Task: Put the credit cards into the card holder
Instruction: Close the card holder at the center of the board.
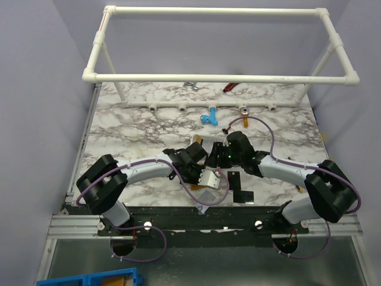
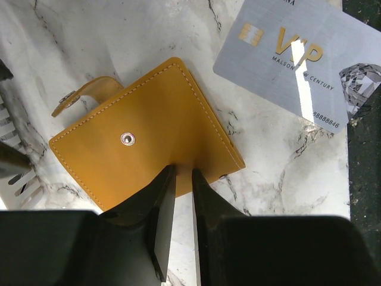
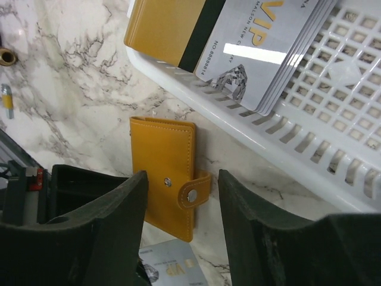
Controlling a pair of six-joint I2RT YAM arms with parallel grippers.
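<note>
Orange-brown leather, the card holder [image 2: 149,131] lies flat on the marble table [image 2: 119,36] with its snap strap [image 2: 89,92] loose. The left gripper [image 2: 183,173], fingers nearly together, reaches over the holder's near edge, and its fingers hide the corner beside them. The right gripper [image 3: 183,176] hangs above the holder with jaws spread wide, grasping nothing. One silver VIP card [image 2: 286,59] lies just beside the holder, cut off at the frame's edge. More credit cards [image 3: 262,42] sit stacked in a white mesh basket [image 3: 333,137], their tops out of frame. In the top view both grippers crowd over the holder, so it is hard to make out.
</note>
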